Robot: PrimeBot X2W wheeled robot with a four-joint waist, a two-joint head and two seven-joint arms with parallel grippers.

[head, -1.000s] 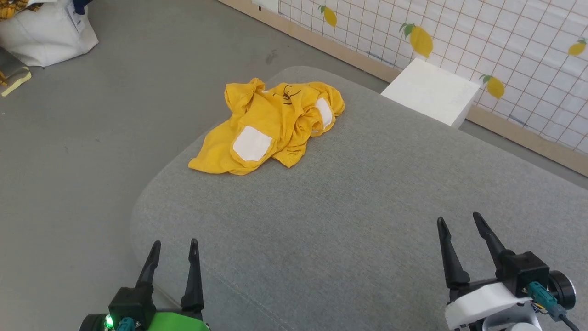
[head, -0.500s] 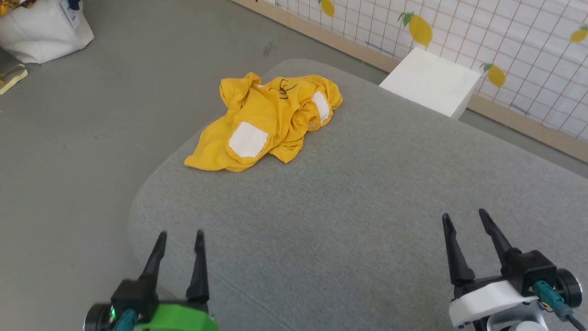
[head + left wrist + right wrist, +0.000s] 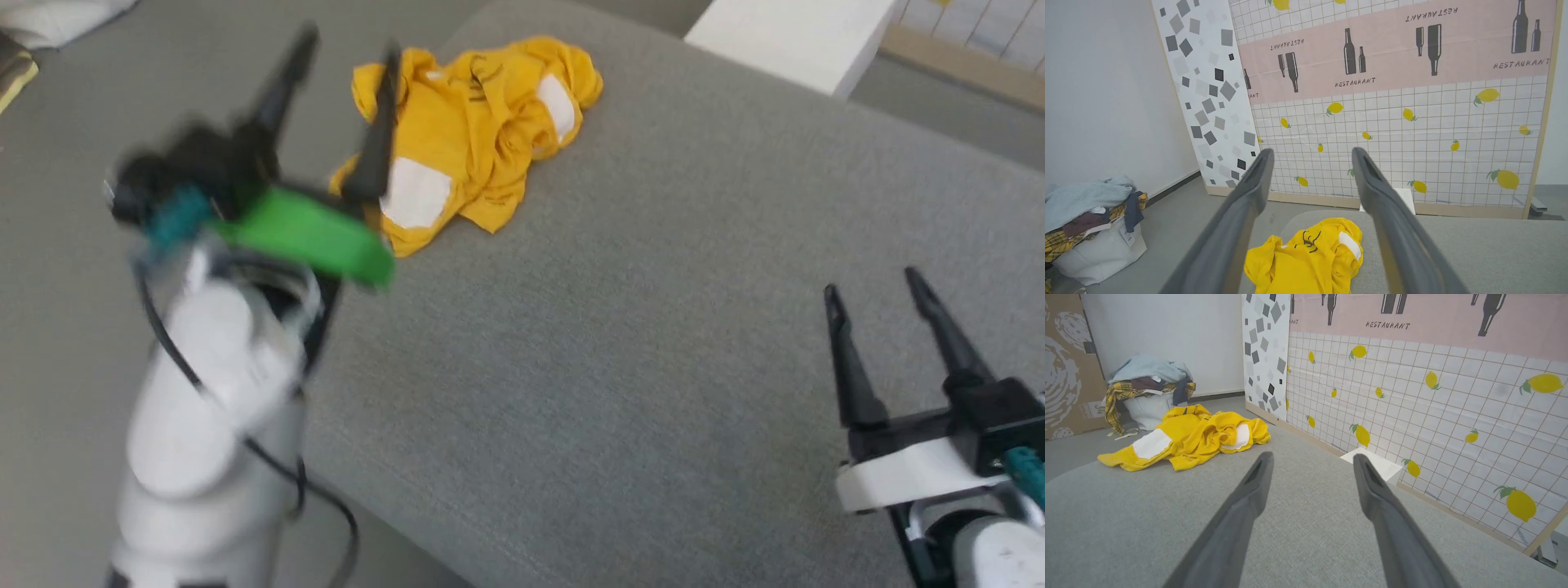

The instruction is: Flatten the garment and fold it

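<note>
Head view records the garment (image 3: 482,122), a bright yellow T-shirt, lying crumpled in a heap at the far left corner of the grey padded surface (image 3: 620,343). Two white patches face up and a few black printed lines show near its far side. It is neither flattened nor folded. The left gripper (image 3: 351,42) is raised at the upper left and blurred by motion, with a green housing behind its two dark fingers. The fingers are spread and nothing sits between them. One finger crosses in front of the garment's left edge in this view. Left wrist view shows the same fingers parted wide, with the garment lower down and ahead of the tips, apart from them. The right gripper (image 3: 870,282) hangs at the lower right above the padded surface, fingers likewise spread and empty, well apart from the garment. A white block (image 3: 792,33) stands beyond the far edge of the padded surface, on the grey floor (image 3: 57,269). Left wrist view also shows a wall panel (image 3: 1412,134) printed with a grid, lemons and a pink band of bottles, and a white bag (image 3: 1098,249) heaped with clothes on the floor at the left. Right wrist view places the garment up and left of the fingers, with the bag behind it and a cardboard sheet (image 3: 1063,371) at the left edge.
</note>
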